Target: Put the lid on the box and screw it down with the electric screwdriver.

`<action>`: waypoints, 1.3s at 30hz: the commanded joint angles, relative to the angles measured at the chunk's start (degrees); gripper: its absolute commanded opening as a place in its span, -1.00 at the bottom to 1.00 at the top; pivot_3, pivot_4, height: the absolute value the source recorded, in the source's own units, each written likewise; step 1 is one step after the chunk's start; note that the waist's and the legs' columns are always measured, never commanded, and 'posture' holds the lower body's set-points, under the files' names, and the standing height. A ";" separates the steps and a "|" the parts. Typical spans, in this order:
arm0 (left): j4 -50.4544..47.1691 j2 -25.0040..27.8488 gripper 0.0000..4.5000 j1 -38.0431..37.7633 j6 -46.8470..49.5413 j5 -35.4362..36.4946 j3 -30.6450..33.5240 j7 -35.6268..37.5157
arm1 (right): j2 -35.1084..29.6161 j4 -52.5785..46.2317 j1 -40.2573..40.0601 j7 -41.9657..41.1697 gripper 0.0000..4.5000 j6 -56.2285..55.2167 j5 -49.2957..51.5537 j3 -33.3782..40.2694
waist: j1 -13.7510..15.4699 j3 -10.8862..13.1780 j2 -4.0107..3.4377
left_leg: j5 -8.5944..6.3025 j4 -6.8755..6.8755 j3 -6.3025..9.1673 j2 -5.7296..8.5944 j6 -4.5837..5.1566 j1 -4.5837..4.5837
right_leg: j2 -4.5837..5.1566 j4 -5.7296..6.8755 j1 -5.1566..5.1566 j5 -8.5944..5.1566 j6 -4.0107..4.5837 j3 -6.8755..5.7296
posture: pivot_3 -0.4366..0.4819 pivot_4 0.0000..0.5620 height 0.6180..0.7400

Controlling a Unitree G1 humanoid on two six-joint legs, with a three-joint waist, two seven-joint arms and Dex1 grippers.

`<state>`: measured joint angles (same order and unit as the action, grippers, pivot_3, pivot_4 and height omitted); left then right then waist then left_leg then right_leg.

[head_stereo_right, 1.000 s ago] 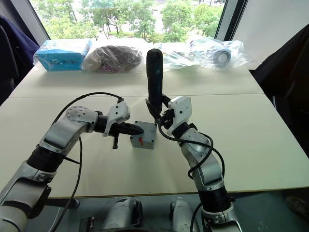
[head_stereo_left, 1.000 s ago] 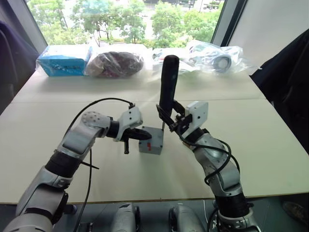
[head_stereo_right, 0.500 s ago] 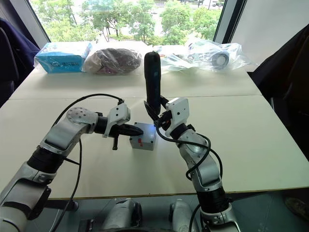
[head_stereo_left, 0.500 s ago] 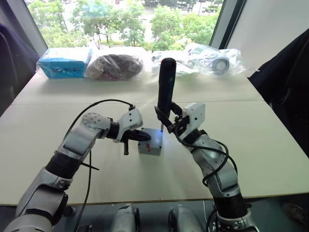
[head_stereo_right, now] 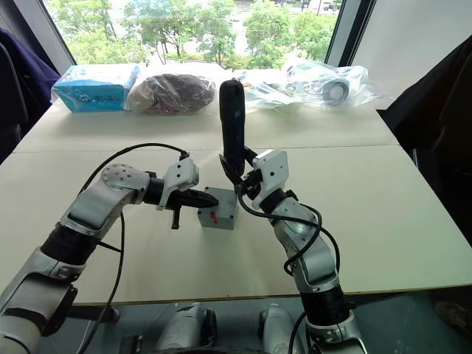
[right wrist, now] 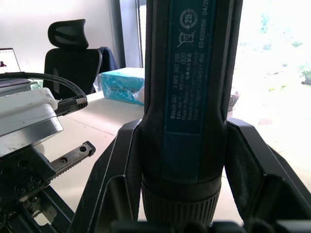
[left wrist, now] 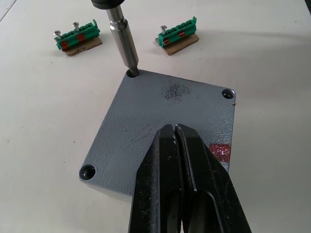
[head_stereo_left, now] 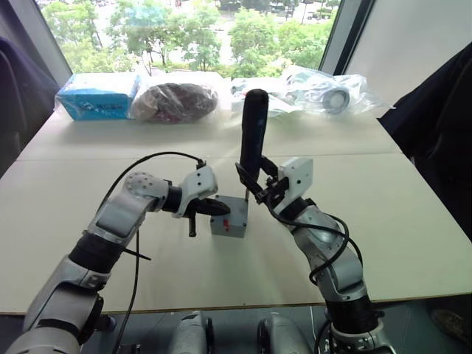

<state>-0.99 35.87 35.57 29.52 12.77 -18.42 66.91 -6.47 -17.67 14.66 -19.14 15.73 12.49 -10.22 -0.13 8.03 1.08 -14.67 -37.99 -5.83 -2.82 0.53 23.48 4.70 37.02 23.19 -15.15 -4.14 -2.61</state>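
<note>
The grey lid (left wrist: 146, 111) lies on top of the box (head_stereo_left: 227, 224), which stands at the table's middle with its red dot facing me. My left gripper (left wrist: 174, 130) is shut, its fingertips resting on the lid's top. My right gripper (head_stereo_left: 258, 184) is shut on the electric screwdriver (head_stereo_left: 252, 133), held upright over the box's far side. The screwdriver's metal bit (left wrist: 124, 41) sits in the lid's far corner hole. The lid's other corner holes (left wrist: 88, 171) show open.
Two small green-and-tan blocks (left wrist: 77, 36) (left wrist: 177, 38) holding screws lie on the table just right of the box. At the table's far edge sit a blue package (head_stereo_left: 96, 96) and plastic bags (head_stereo_left: 177, 99) (head_stereo_left: 324, 88). A dark garment (head_stereo_left: 442, 118) hangs at the right.
The screwdriver has stayed with its bit at the lid's corner. The left gripper has stayed on the lid.
</note>
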 commanded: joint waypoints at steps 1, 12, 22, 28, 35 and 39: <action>0.74 0.01 -1.00 -1.14 0.68 -1.53 -1.17 -0.53 | -0.63 3.61 -2.51 -1.70 -0.20 1.10 -0.13 -1.15 | -0.01 0.00 0.00 | 0.00 0.00 0.00 0.00 0.00 0.00 | 0.01 0.00 0.00 -0.01 0.01 0.00 | -0.05 -0.47 1.00; -1.13 -1.56 -1.00 -0.30 3.24 3.42 3.84 -2.20 | -5.11 -6.84 14.45 4.18 -0.20 15.20 13.97 17.06 | -0.08 0.40 -0.32 | 0.00 0.06 -0.01 0.06 0.00 0.20 | 0.14 -0.01 0.23 -0.02 0.05 0.01 | -0.05 -0.47 1.00; -9.58 -4.46 -1.00 8.80 11.55 12.02 5.74 -0.98 | -29.14 0.71 27.89 13.80 -0.20 75.62 38.22 38.92 | 0.17 1.07 -0.38 | -0.02 -0.09 -0.05 0.17 0.13 1.53 | 0.21 -0.01 1.37 0.18 -0.31 -0.13 | -0.05 -0.47 1.00; -12.52 -3.15 -1.00 7.23 8.70 11.06 1.67 1.36 | -37.31 6.33 15.49 14.73 -0.20 76.77 48.83 37.59 | 0.40 1.40 -0.74 | -0.03 -0.05 -0.02 0.17 0.14 1.56 | -0.04 -0.03 1.42 0.16 -0.32 -0.09 | -0.05 -0.47 1.00; -15.52 -1.59 -1.00 2.53 7.68 9.86 -0.02 0.65 | -42.30 16.19 12.96 19.58 -0.20 76.77 54.25 34.22 | -0.43 1.43 -0.76 | -0.02 -0.14 -0.04 0.20 0.14 1.54 | -0.09 -0.01 1.43 0.17 -0.34 0.10 | -0.05 -0.47 1.00; -16.62 -0.76 -1.00 0.99 8.23 10.34 0.57 -0.03 | -45.06 19.86 13.63 19.65 -0.20 76.77 56.21 30.58 | -0.47 1.45 -0.74 | -0.02 -0.14 -0.05 0.20 0.14 1.56 | -0.09 -0.01 1.44 0.17 -0.36 0.11 | -0.05 -0.47 1.00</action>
<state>-14.95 34.65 36.30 38.17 22.95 -19.02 67.28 -49.57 2.39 26.88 0.86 92.12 66.48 20.28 -0.60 9.48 0.34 -14.70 -38.13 -5.88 -2.62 0.67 25.04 4.61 37.01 24.63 -14.97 -4.50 -2.51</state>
